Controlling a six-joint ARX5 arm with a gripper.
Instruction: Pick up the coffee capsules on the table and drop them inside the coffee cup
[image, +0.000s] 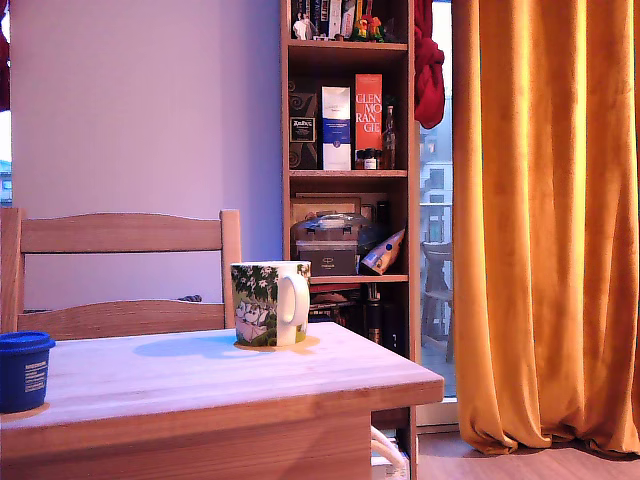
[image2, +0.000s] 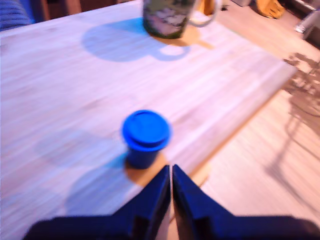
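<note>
The dark blue hand (image2: 171, 172) hangs above the pale wooden bench (image: 200, 385), its two fingers pressed together with only a hairline between them, nothing held. Just off the fingertips, clear of them, the small dark blue plastic capsule (image2: 145, 137) stands wide rim up near the bench's edge; in the exterior view it sits at the far left (image: 22, 370). Well apart at the bench's far side stands the white ceramic mug with green foliage print (image: 271, 303), upright, handle towards the exterior view's right.
</note>
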